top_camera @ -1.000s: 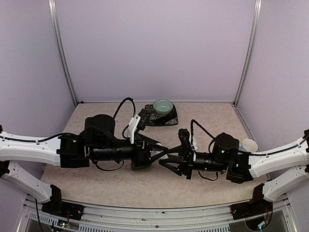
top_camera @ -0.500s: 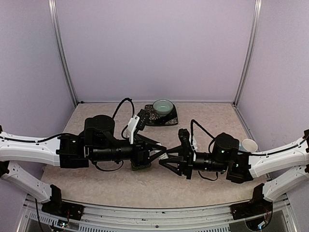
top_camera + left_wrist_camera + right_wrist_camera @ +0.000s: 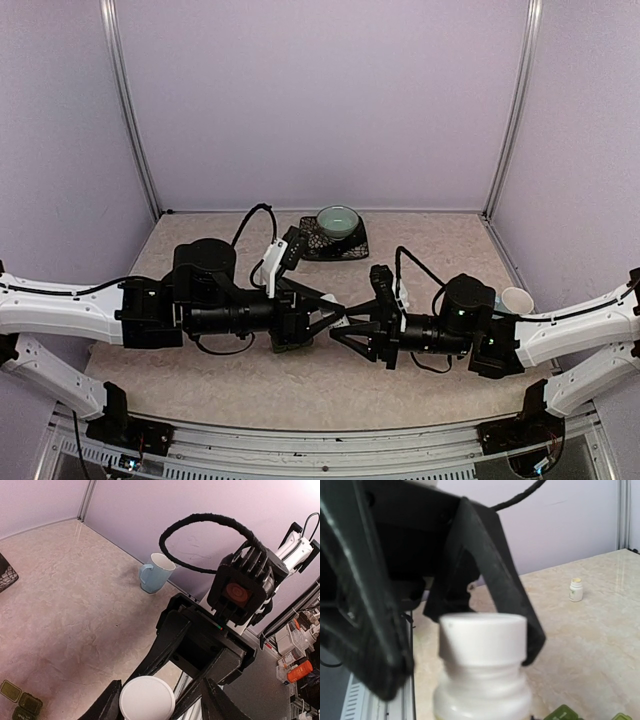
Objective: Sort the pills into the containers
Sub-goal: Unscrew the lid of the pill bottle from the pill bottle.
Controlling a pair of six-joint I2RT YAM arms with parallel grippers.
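Meeting over mid-table much as a second ago, with the left arm (image 3: 205, 300) a shade further left, the right gripper (image 3: 345, 326) clamps a white bottle (image 3: 482, 685) by its body, while the left gripper (image 3: 333, 311) sets its fingers (image 3: 107, 705) on either side of the cap (image 3: 146, 698); whether they press it I cannot tell. Dark green containers (image 3: 22, 703) lie on the table (image 3: 420, 250) just below the left gripper, and a mug (image 3: 155, 572) stands well off to the right. Farther off, a small bottle (image 3: 576, 590) carries a label too small to read, and a bowl (image 3: 338, 218) rests on a dark mat (image 3: 318, 246) near the back wall.
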